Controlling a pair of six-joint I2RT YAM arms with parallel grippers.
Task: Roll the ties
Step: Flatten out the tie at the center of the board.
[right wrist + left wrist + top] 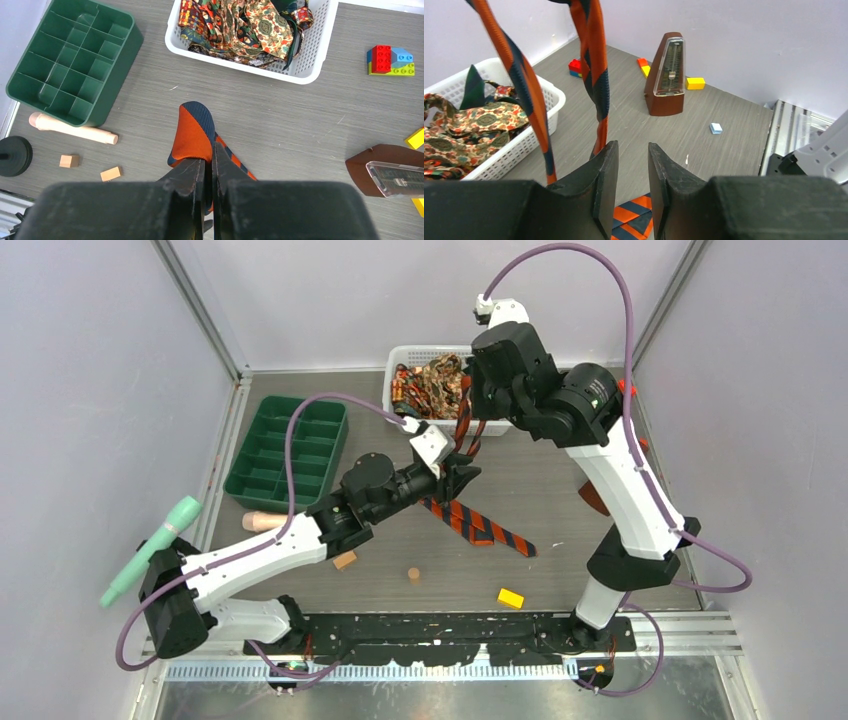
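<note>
Starting at yr far left: the green divider tray (pixel 285 453) sits by the wall, w/ a wooden peg (pixel 262 522) just in front of it. Yr left gripper (pixel 633 147) is well up over the table centre, jaws spread w/ a clear gap and nothing between them. Just beyond its fingertips, two strands of the orange-and-dark striped tie (pixel 594 60) hang down; can't tell if either touches the fingers. The tie's wide pointed end lies flat on the table, between the two arms. Further back, the white mesh basket (pixel 309 75) holds the paisley ties (pixel 250 25) in a heap, w/ a dark green tie (pixel 474 82) poking up among them. Yr right gripper (pixel 208 156) is above the table in front of the basket, pointing sideways and partly down. Its fingers are pressed together on a fold of the striped tie, holding it up. To the right, a brown metronome (pixel 667 75) stands upright, w/ Lego bricks (pixel 391 61) near it.
</note>
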